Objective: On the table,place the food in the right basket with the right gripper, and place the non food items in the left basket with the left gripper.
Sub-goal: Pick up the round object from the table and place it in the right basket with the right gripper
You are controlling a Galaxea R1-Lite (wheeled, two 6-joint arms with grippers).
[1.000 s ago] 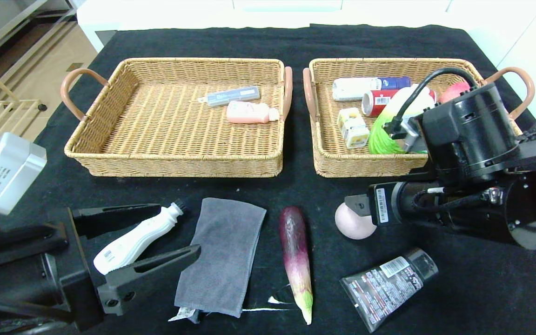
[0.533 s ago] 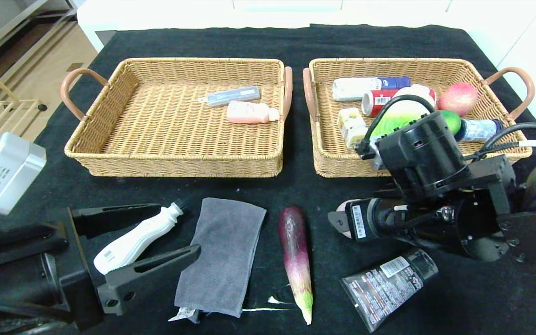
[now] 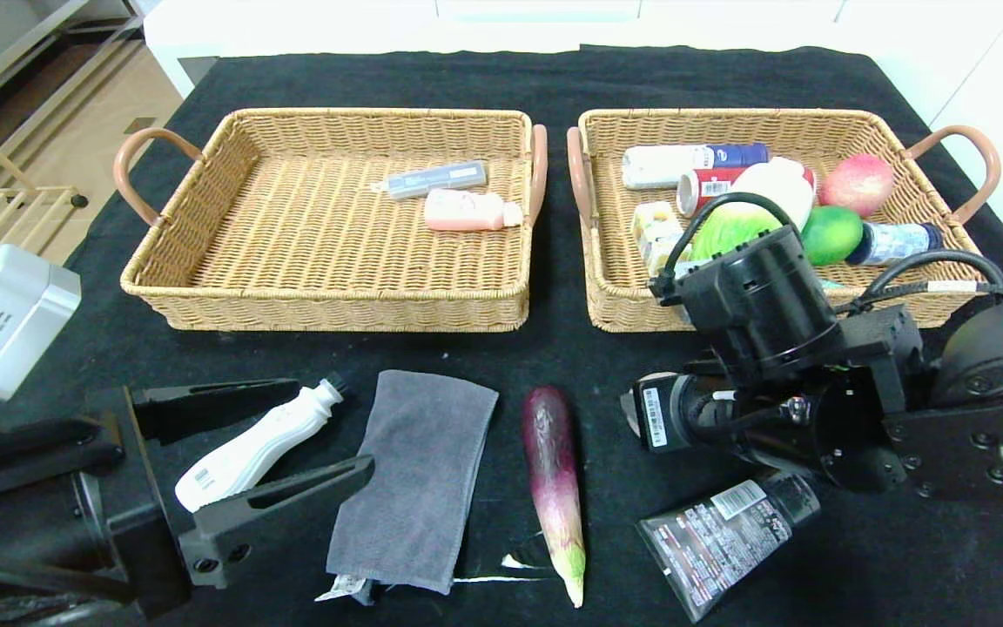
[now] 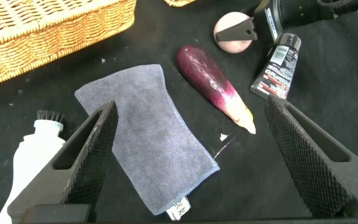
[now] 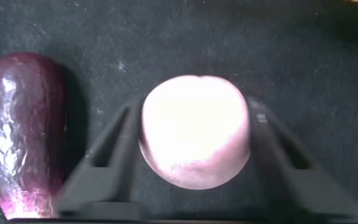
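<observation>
The right gripper [image 5: 194,162] is low over the table [image 3: 554,78] with a pale pink peach [image 5: 195,130] between its two fingers [image 5: 104,155]; the fingers flank the fruit on both sides, close against it, but whether they already press it I cannot tell. In the head view the right arm hides nearly all of the peach. Just beside the peach lies the eggplant [image 3: 554,475], its purple end [image 5: 23,130] showing in the right wrist view, its pale tip pointing toward the robot. On the peach's other side, nearer the robot, a black tube [image 3: 723,535] lies flat.

Beyond the peach stands the right basket [image 3: 615,296], holding a white and blue bottle [image 3: 693,163], a red can [image 3: 706,192], a yellow carton [image 3: 658,228], a green and white vegetable [image 3: 750,213], a mango [image 3: 831,235], a red apple [image 3: 856,184] and a small water bottle [image 3: 893,242].

Farther from the peach, past the eggplant, a grey cloth [image 3: 419,479] lies spread out. Beyond that the left gripper [image 3: 253,444] hovers with its jaws spread wide, holding nothing, high above the table, with a white brush bottle [image 3: 253,448] lying outside its fingers. The left basket [image 3: 327,305] sits beside the right one and contains a grey pen box [image 3: 434,179] and a pink bottle [image 3: 467,211].
</observation>
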